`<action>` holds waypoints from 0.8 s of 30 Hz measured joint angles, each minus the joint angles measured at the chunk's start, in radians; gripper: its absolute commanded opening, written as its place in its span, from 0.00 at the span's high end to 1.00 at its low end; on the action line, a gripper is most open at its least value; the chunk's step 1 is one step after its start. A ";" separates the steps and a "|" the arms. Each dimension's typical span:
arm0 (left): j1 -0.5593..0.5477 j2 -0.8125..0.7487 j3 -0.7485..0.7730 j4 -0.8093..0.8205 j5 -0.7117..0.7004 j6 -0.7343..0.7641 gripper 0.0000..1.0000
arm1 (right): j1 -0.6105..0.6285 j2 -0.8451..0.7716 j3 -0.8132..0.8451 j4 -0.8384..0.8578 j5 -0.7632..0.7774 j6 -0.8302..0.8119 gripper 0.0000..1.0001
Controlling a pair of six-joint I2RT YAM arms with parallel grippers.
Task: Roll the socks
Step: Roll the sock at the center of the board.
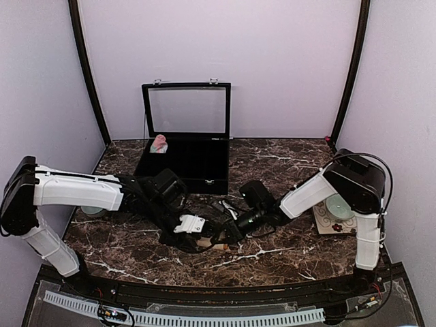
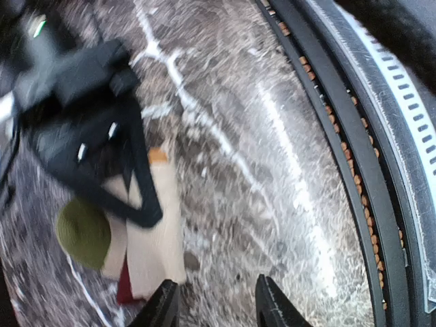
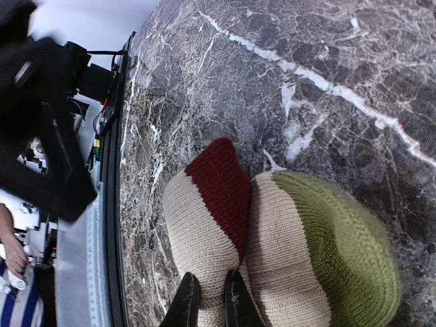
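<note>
The tan sock [image 3: 204, 231] with a maroon patch and an olive-green toe lies bunched on the marble table; it also shows in the top view [image 1: 216, 245] and the left wrist view [image 2: 155, 225]. My right gripper [image 3: 210, 305] is shut on a fold of the tan sock's knit, and shows low at the table's centre in the top view [image 1: 230, 234]. My left gripper [image 2: 216, 308] is open and empty, its fingertips over bare marble just right of the sock; in the top view it [image 1: 199, 235] is beside the right gripper. The pink sock [image 1: 159, 144] lies in the black box.
A black box [image 1: 197, 170] with its glass lid raised stands at the back centre. A patterned tile with a pale disc [image 1: 335, 214] lies at the right, and another disc [image 1: 92, 212] lies under the left arm. A black rail [image 2: 354, 136] runs along the table's near edge.
</note>
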 measured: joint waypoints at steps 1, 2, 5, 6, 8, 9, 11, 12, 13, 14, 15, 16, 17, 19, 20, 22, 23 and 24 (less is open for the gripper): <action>-0.030 0.004 0.013 -0.003 -0.008 0.013 0.59 | -0.003 0.007 0.003 0.005 -0.014 0.016 1.00; -0.051 0.012 0.027 -0.003 -0.020 0.026 0.59 | -0.008 0.014 0.006 0.010 -0.028 0.035 1.00; -0.069 0.047 0.053 0.009 -0.057 0.062 0.60 | -0.017 0.035 0.013 0.026 -0.066 0.084 1.00; -0.072 0.058 0.054 0.014 -0.070 0.074 0.60 | -0.019 0.044 0.016 0.032 -0.080 0.100 1.00; -0.076 0.089 0.054 0.027 -0.105 0.096 0.60 | -0.023 0.057 0.025 0.036 -0.101 0.121 1.00; -0.077 0.109 0.054 0.035 -0.124 0.107 0.60 | -0.024 0.060 0.027 0.036 -0.107 0.127 1.00; -0.082 0.149 0.053 0.060 -0.159 0.120 0.60 | -0.029 0.065 0.028 0.037 -0.117 0.138 1.00; -0.083 0.163 0.053 0.076 -0.173 0.126 0.60 | -0.032 0.067 0.028 0.039 -0.122 0.144 1.00; -0.083 0.170 0.050 0.095 -0.186 0.130 0.60 | -0.034 0.069 0.028 0.039 -0.126 0.149 1.00; -0.083 0.173 0.047 0.112 -0.200 0.135 0.60 | -0.035 0.070 0.029 0.039 -0.127 0.154 1.00; -0.083 0.173 0.045 0.124 -0.211 0.138 0.60 | -0.036 0.070 0.029 0.039 -0.127 0.158 1.00; -0.083 0.173 0.042 0.143 -0.225 0.140 0.60 | -0.037 0.070 0.029 0.039 -0.127 0.161 1.00; -0.084 0.175 0.039 0.158 -0.235 0.142 0.61 | -0.037 0.070 0.029 0.039 -0.128 0.163 1.00; -0.087 0.184 0.034 0.191 -0.259 0.145 0.61 | -0.037 0.070 0.030 0.037 -0.128 0.166 1.00; -0.087 0.189 0.032 0.205 -0.268 0.147 0.61 | -0.037 0.071 0.031 0.036 -0.129 0.166 1.00; -0.087 0.193 0.028 0.217 -0.275 0.153 0.61 | -0.039 0.071 0.034 0.031 -0.131 0.167 1.00; -0.087 0.193 0.027 0.219 -0.276 0.156 0.61 | -0.039 0.072 0.034 0.030 -0.132 0.168 1.00; -0.088 0.194 0.027 0.219 -0.276 0.161 0.61 | -0.042 0.072 0.034 0.030 -0.132 0.169 1.00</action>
